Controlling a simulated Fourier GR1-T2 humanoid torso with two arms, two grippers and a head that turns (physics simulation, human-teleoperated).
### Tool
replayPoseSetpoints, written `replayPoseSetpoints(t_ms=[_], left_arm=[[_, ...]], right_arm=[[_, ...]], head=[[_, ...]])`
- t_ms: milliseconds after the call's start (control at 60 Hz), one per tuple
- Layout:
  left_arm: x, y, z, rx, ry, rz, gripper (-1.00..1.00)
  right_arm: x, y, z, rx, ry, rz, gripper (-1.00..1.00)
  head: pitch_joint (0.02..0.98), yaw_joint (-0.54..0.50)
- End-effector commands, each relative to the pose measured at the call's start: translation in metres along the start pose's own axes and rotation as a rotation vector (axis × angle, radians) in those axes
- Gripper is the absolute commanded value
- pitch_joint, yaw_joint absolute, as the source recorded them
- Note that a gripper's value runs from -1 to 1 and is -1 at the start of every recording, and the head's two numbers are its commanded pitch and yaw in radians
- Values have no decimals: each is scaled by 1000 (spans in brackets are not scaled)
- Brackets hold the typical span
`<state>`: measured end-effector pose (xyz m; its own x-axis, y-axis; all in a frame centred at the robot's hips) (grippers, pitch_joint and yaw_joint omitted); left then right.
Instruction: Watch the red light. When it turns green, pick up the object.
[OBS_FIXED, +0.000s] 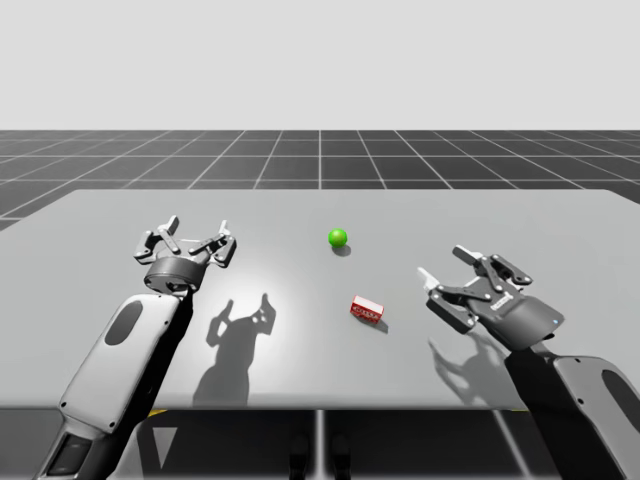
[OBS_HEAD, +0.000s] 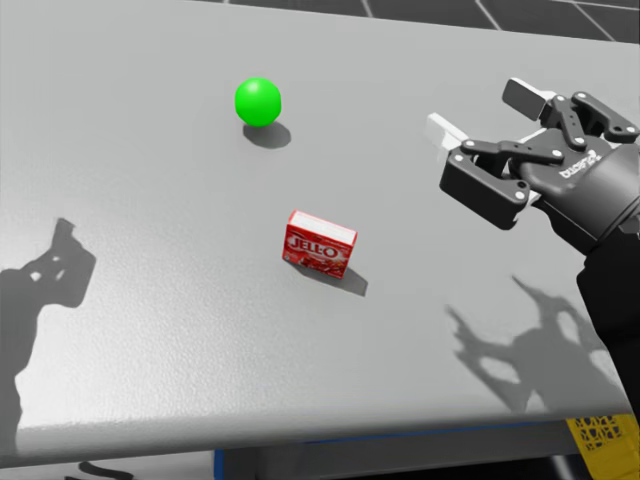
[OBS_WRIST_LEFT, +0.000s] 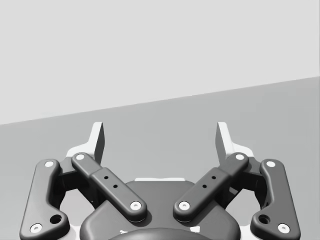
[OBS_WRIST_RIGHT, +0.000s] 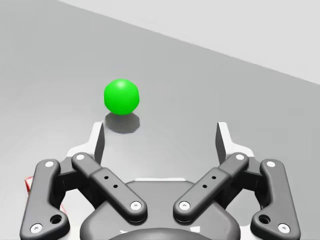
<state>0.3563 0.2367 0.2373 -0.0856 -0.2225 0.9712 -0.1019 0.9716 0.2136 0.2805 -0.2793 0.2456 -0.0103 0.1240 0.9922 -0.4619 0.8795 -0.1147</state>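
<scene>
The light is a green ball (OBS_FIXED: 338, 237) (OBS_HEAD: 258, 101) (OBS_WRIST_RIGHT: 121, 96) resting on the grey table. A small red box (OBS_FIXED: 368, 309) (OBS_HEAD: 320, 243) stands on its long narrow side nearer the front edge, between the ball and my right arm. My right gripper (OBS_FIXED: 446, 276) (OBS_HEAD: 483, 110) (OBS_WRIST_RIGHT: 160, 135) hovers open to the right of the box, with nothing between its fingers; the ball lies ahead of it and a corner of the red box (OBS_WRIST_RIGHT: 28, 184) peeks out beside its left finger. My left gripper (OBS_FIXED: 196, 234) (OBS_WRIST_LEFT: 160, 136) stands open over the table's left part, far from both.
The grey table (OBS_FIXED: 320, 350) has its front edge (OBS_HEAD: 300, 425) close below the box. Both arms cast shadows on the tabletop. A dark gridded floor lies beyond the far edge.
</scene>
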Motion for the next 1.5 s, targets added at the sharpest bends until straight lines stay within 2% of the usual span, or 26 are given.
replayPoseSetpoints(t_ms=[17, 167, 217, 283, 400, 500, 617, 667, 733, 883, 917, 1033, 1217, 1283, 1500], left_arm=[[0, -1, 0, -1, 0, 0, -1000], [-1, -1, -1, -4, 2, 2, -1000], [-1, -2, -1, -5, 3, 2, -1000], [-1, -3, 0, -7, 3, 1, -1000], [-1, -4, 0, -8, 4, 0, -1000], [-1, -4, 1, -8, 4, 1, -1000], [-1, -4, 1, -9, 4, 1, -1000], [-1, -4, 1, -9, 4, 1, -1000], [-1, -4, 0, -8, 3, 2, -1000], [-1, -4, 0, -8, 4, 2, -1000], [-1, -4, 0, -8, 4, 2, -1000], [-1, -4, 0, -8, 4, 2, -1000], [-1, -4, 0, -8, 4, 2, -1000], [-1, -4, 0, -8, 4, 2, -1000], [-1, -4, 0, -8, 4, 2, -1000]], right_arm=[[-10, 22, 14, 185, 14, 6, -1000], [-27, 34, 16, 300, 32, -1, -1000], [-32, 38, 17, 347, 47, -16, -1000], [-38, 42, 16, 381, 50, -5, -1000], [-47, 47, 16, 458, 73, -21, -1000], [-54, 49, 12, 479, 90, -20, -1000], [-62, 51, 4, 499, 120, -47, -1000], [-65, 51, 0, 513, 131, -44, -1000], [-69, 51, -5, 508, 139, -25, -1000], [-76, 51, -17, 505, 165, -21, -1000], [-78, 52, -21, 505, 171, -8, -1000], [-80, 53, -32, 504, 190, -13, -1000], [-85, 60, -48, 513, 225, 1, -1000], [-86, 62, -51, 516, 240, 8, -1000], [-89, 65, -58, 508, 272, 5, -1000]], head=[[874, -199], [879, -201], [880, -202], [882, -204], [882, -203], [881, -203], [881, -202], [882, -201], [881, -199], [880, -195], [881, -194], [881, -194], [881, -192], [880, -191], [877, -187]])
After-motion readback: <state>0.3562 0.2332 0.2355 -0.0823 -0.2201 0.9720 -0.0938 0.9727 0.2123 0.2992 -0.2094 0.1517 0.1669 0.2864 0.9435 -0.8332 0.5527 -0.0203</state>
